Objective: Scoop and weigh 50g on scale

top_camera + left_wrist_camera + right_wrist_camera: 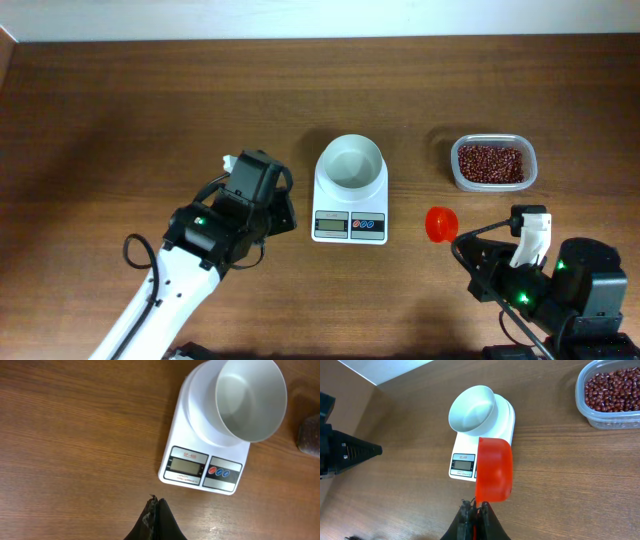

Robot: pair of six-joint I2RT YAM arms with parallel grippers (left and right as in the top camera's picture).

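Note:
The white scale (350,226) stands mid-table with an empty white bowl (350,163) on top; the left wrist view shows its display and buttons (202,470). The beans (490,163) fill a clear tub at the right, also visible in the right wrist view as beans (615,387). My right gripper (475,506) is shut on the handle of an orange-red scoop (494,467), which hangs to the right of the scale (507,415); no beans show in it. Overhead, the scoop (441,223) lies between scale and tub. My left gripper (156,501) is shut on nothing, just left of the scale.
The clear tub (456,178) sits at the right, behind my right arm (560,285). My left arm (200,240) reaches in from the lower left. A pale wall edge (300,20) runs along the far side of the wooden table (120,120).

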